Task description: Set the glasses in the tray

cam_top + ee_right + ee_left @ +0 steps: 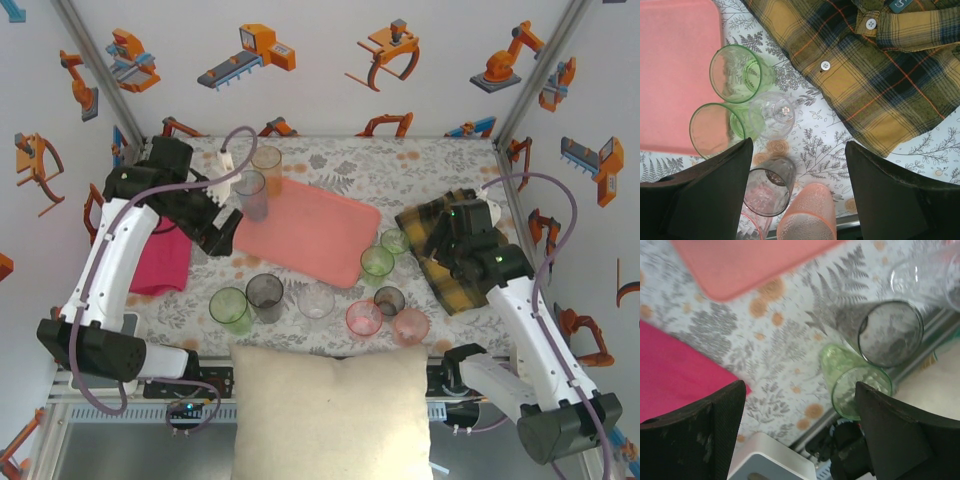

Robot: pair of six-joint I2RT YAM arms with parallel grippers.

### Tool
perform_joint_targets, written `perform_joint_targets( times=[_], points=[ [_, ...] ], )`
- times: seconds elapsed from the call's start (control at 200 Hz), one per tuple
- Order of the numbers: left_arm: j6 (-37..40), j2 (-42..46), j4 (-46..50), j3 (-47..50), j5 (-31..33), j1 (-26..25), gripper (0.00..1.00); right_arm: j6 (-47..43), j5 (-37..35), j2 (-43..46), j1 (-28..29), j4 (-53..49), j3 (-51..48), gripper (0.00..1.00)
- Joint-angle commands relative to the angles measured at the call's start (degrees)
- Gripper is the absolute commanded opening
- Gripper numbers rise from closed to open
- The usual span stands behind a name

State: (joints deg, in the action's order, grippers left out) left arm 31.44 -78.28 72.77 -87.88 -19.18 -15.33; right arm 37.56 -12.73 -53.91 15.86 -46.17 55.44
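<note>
I'm looking down on the counter (420, 160) with its fern-print cover. A cream pillow (330, 410) lies at the counter's front edge, on the near side of the tray (310, 235). The tray is salmon-pink and lies flat mid-counter, turned a little askew. A plaid shirt (428, 228) lies to the tray's right and a magenta cloth (160, 265) to its left.

The left fingers (715, 430) hang over the counter between the tray's left edge and the magenta cloth. They are spread apart and clear of every glass. The right fingers (710, 195) hover off the tray's right side, by the shirt's edge. They are also spread wide and grip nothing, with tumblers standing on the counter below them.

The glasses (316, 298) all stand upright.
- **Far-left corner of the tray:** A bluish glass (250, 193) stands here, and I cannot tell whether its base is on the rim or just off it. An amber glass (267, 160) stands just beyond that corner.
- **Near side of the tray:** A green glass (230, 308), a smoky glass (265, 295) and a clear one stand on the counter.
- **Near-right corner of the tray:** A green pair (377, 263) stands just beside the tray. A dark glass (389, 299) and a pink pair (364, 318) stand nearer to me.
</note>
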Motion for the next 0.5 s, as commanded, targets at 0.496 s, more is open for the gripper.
perform_joint_targets(
  times=[0.496],
  points=[
    [2.56,7.94,-3.23,19.95,4.44,-5.59,0.7,0.83,0.53,-0.19,0.4,1.88,0.63,0.68]
  ],
)
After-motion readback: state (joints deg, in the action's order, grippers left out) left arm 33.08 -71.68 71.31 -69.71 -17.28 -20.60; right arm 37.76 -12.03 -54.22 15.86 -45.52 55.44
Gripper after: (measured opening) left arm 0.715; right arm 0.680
